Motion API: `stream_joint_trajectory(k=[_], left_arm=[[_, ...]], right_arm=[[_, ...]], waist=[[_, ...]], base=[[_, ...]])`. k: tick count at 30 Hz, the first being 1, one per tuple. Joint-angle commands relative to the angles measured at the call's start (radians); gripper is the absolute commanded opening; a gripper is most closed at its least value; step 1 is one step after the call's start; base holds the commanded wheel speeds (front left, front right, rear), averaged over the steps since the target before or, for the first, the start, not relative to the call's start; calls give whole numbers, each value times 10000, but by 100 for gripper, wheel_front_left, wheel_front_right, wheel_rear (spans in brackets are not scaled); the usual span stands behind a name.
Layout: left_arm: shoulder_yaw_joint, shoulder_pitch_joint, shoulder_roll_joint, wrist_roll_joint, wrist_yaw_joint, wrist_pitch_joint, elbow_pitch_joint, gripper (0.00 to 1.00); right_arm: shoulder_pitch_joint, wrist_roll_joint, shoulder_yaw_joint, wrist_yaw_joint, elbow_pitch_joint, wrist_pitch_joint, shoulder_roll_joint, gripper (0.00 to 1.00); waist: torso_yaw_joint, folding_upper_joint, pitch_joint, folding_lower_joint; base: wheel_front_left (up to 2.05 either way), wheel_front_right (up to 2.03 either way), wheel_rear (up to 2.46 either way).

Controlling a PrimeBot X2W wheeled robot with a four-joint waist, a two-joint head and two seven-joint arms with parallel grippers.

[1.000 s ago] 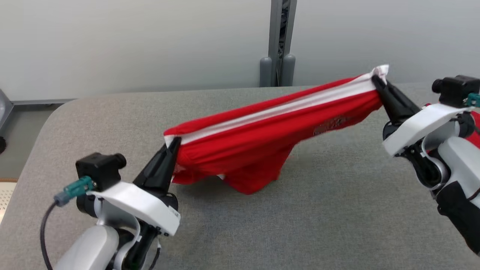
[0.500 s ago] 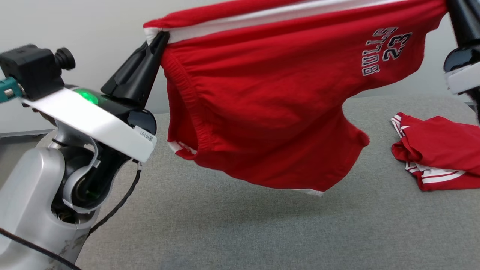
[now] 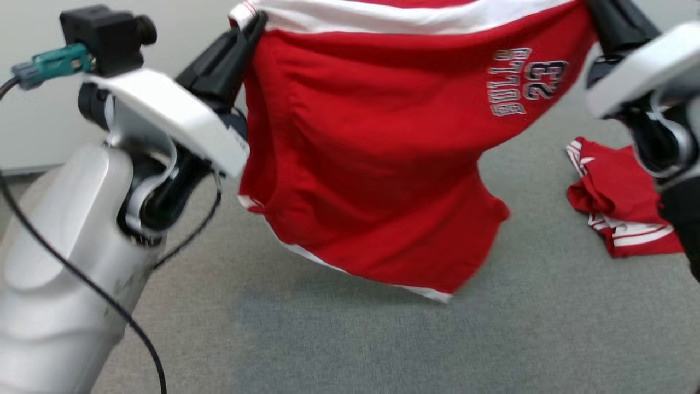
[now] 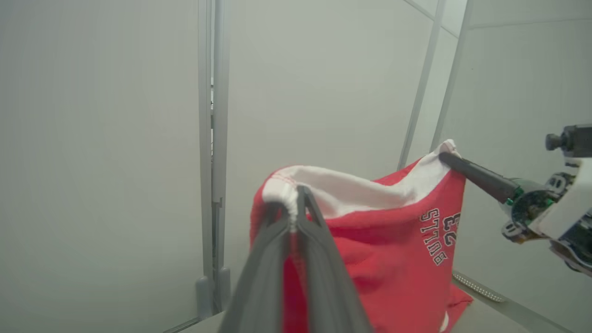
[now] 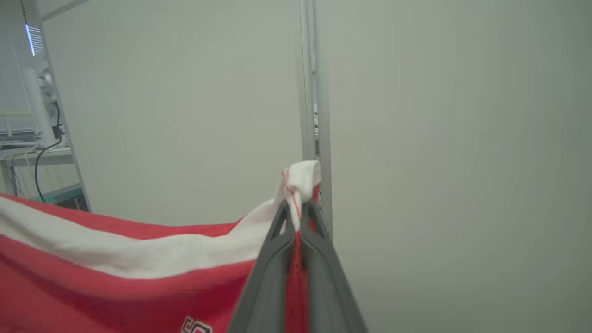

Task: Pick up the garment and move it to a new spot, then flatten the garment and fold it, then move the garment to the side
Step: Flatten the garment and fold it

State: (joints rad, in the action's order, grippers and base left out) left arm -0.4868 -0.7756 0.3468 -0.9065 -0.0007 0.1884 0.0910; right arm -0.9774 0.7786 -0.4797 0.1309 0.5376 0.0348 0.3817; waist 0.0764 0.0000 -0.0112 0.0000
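The garment (image 3: 372, 164), red shorts with a white band (image 3: 404, 19) along the top edge, hangs in the air between the two arms, above the grey surface (image 3: 383, 339). The left end effector (image 3: 252, 27) is closed on the band's left corner, its dark fingers pressed together with a tuft of white cloth pinched between the tips. The right end effector (image 3: 599, 13) grips the band's opposite corner at the top right of the head view. In its own wrist view the fingers meet around a small bunch of white and red fabric that sticks out above them.

The band is drawn fairly taut between the two grips, and the rest of the cloth drops below it in loose folds. A print (image 3: 525, 79) reading "BULLS 23" sits near the right end, turned on its side. The lowest hem, edged in white, seems to hang just clear of the surface, though motion blur makes this hard to judge.

A second garment (image 3: 618, 202), also red with white stripes, lies crumpled on the surface at the right, well apart from the held one and partly behind the right arm. Behind it all is a pale wall (image 4: 92, 138) with a grey post (image 4: 212, 138).
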Motion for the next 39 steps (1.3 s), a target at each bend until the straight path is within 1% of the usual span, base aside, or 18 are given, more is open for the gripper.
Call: stream_joint_trajectory(k=[1, 4, 7, 9, 11, 12, 13, 14, 15, 16, 19, 21, 26, 29, 33, 36, 39], left_arm=[[-57, -480, 8, 367, -224, -265, 485, 0], [-45, -1883, -317, 1182, -488, -1401, 2267, 0], [22, -3310, -528, 1966, -656, -2824, 4094, 0], [61, -4402, -575, 2450, -752, -3758, 5102, 0], [129, -5363, -755, 2772, -831, -4285, 5771, 0], [160, -5782, -823, 2947, -885, -4399, 5964, 0], [204, -6380, -947, 3248, -1027, -4513, 6211, 0], [333, -6582, -1010, 3407, -1105, -4527, 6055, 0], [333, -6582, -1010, 3407, -1105, -4527, 6055, 0], [408, -6602, -1104, 3499, -1159, -4530, 5966, 0], [438, -6068, -1331, 3711, -1293, -4531, 5812, 0], [174, -5635, -1422, 3678, -1301, -4534, 5558, 0], [-491, -4022, -1162, 3226, -1311, -4537, 4614, 0], [-956, -2907, -942, 3174, -1312, -4538, 3786, 0], [-1390, -1166, -402, 3428, -1312, -4538, 2649, 0], [-1422, 155, -87, 3708, -1313, -4539, 1900, 0], [-1256, 1499, 65, 3964, -1303, -4539, 1349, 0]], right_arm=[[-377, -286, -126, -2, 330, 22, -172, 0], [-1583, -864, -399, -3, 1615, 464, -789, 0], [-2832, -1350, -387, -3, 2868, 1473, -1467, 0], [-3790, -1732, -211, -5, 3523, 2052, -1720, 0], [-4552, -2169, 78, -5, 3959, 2280, -1877, 0], [-4881, -2400, 261, -5, 3986, 2306, -1898, 0], [-5287, -3026, 789, -3, 3480, 2321, -1826, 0], [-5252, -3358, 1056, -3, 3233, 2314, -1827, 0], [-5252, -3358, 1056, -3, 3233, 2314, -1827, 0], [-5118, -3651, 1296, -3, 3020, 2313, -1856, 0], [-4629, -4319, 1913, -3, 2553, 2319, -1940, 0], [-4182, -4640, 2211, -3, 2248, 2320, -1999, 0], [-2586, -5057, 2530, -3, 1446, 2322, -2046, 0], [-1418, -4968, 2804, -3, 773, 2324, -1830, 0], [442, -4774, 3307, -3, -232, 2323, -1610, 0], [1879, -4658, 3724, -5, -924, 2323, -1439, 0], [3283, -4494, 4025, -5, -1593, 2323, -1428, 0]], waist=[[95, 0, -512, 0], [160, 0, -1435, 0], [303, 0, -2288, 0], [421, 0, -2846, 0], [441, 0, -3425, 0], [428, 0, -3733, 0], [359, 0, -4343, 0], [324, 0, -4616, 0], [324, 0, -4616, 0], [286, 0, -4887, 0], [164, 0, -5488, 0], [103, 0, -5766, 0], [10, 0, -5946, 0], [-51, 0, -5702, 0], [-107, 0, -5178, 0], [-119, 0, -4723, 0], [-111, 0, -4238, 0]], base=[[0, 0, 0], [0, 0, 0], [0, 0, 0], [0, 0, 0], [0, 0, 0], [0, 0, 0], [0, 0, 0], [0, 0, 0], [0, 0, 0], [0, 0, 0], [0, 0, 0], [0, 0, 0], [0, 0, 0], [0, 0, 0], [0, 0, 0], [0, 0, 0], [0, 0, 0]])
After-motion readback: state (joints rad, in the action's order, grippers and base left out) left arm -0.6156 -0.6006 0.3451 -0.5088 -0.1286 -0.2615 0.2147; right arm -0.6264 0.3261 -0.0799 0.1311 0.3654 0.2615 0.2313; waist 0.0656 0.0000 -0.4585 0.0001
